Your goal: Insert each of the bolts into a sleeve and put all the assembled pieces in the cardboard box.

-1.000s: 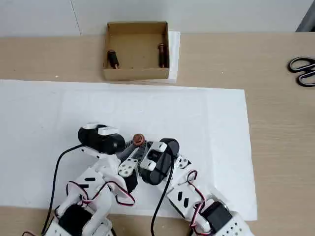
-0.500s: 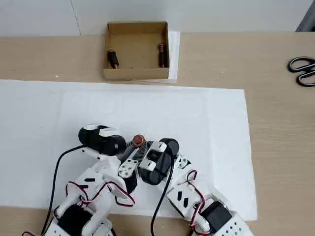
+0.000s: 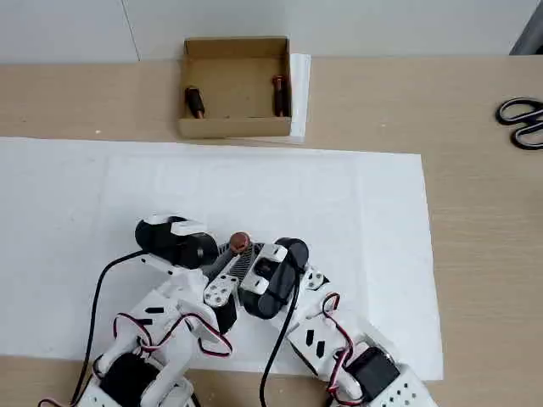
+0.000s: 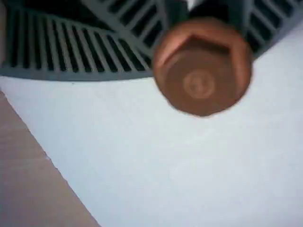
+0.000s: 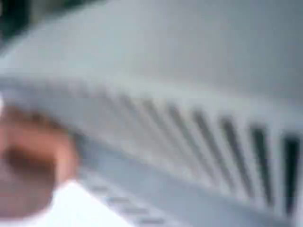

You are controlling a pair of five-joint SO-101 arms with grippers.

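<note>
A copper-headed bolt [image 3: 239,242] is held up over the white paper where the two arms' ends meet near the table's front. In the left wrist view the bolt's round head [image 4: 202,66] faces the camera, with dark ribbed gripper parts behind it. My right gripper [image 3: 246,252] comes in from the right and looks shut on the bolt, whose blurred head [image 5: 28,165] sits close by in the right wrist view. My left gripper [image 3: 229,257] lies against the bolt from the left. The cardboard box [image 3: 237,125] at the back holds two assembled pieces [image 3: 195,102] [image 3: 277,95]. Any sleeve is hidden.
A large white paper sheet [image 3: 356,220] covers the middle of the wooden table. Black scissors [image 3: 522,123] lie at the far right edge. A flat white sheet lies under the box and sticks out past its right side. Cables hang along both arms.
Almost nothing: the left arm's wrist has settled a few pixels, and the bolt stays between the two grippers in the same place.
</note>
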